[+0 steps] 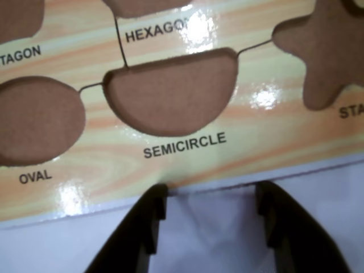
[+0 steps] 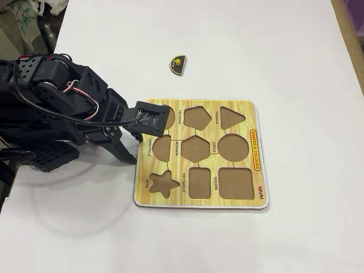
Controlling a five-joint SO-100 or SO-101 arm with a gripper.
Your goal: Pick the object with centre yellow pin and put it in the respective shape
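Observation:
The object with centre yellow pin point(image 2: 178, 64), a small black half-disc, lies on the white table beyond the board's far edge in the fixed view, well away from the arm. It does not appear in the wrist view. The respective shape, the brown SEMICIRCLE cut-out point(image 1: 170, 94) point(image 2: 161, 148), sits empty in the board's left column. My gripper point(image 1: 211, 190) point(image 2: 131, 149) is open and holds nothing. It hovers over the table just off the board's left edge, facing the semicircle cut-out.
The yellow wood-grain board point(image 1: 256, 131) point(image 2: 255, 149) carries several empty cut-outs. The oval point(image 1: 37, 119) and the star point(image 1: 330, 51) flank the semicircle, with the hexagon behind it. The black arm point(image 2: 57, 102) fills the left side of the fixed view.

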